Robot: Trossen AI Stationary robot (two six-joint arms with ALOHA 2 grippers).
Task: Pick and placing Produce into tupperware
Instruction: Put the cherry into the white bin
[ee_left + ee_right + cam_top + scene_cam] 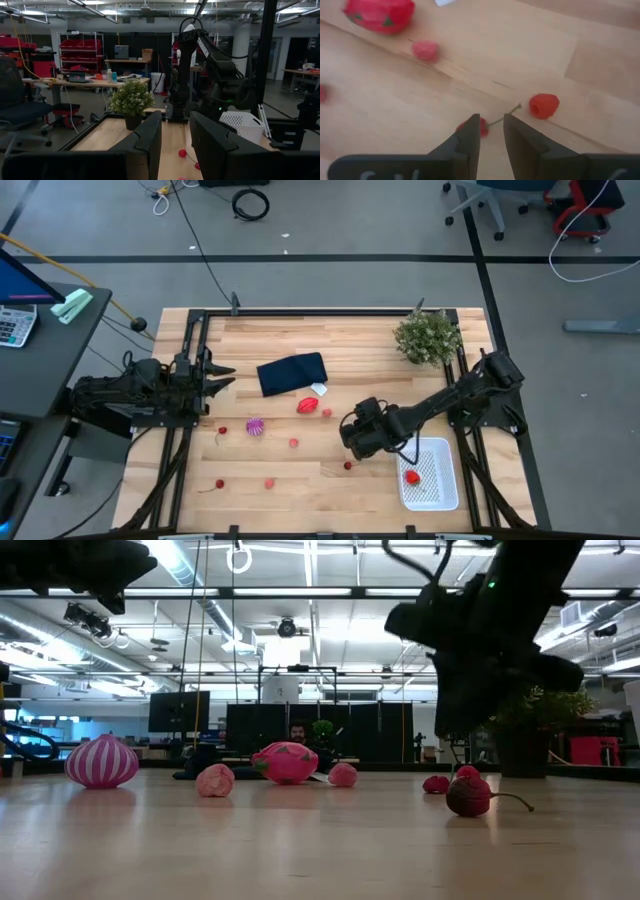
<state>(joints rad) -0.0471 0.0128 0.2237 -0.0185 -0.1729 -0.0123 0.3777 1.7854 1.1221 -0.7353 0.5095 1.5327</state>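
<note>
High view: the right gripper (352,442) is being held just above a stemmed cherry (348,465), beside the tupperware (441,483).
Its jaws are being kept slightly parted, empty; the left gripper (222,380) is being parked open.

The high view looks straight down on the whole pale wooden table (330,395). The low view sits at tabletop level, facing the room. Both show the magenta striped ball (254,426), at the low view's left (101,761).

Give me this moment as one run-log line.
right claw: open, over stemmed cherry | left claw: open, waiting at table's left | tupperware: one red piece inside
</note>
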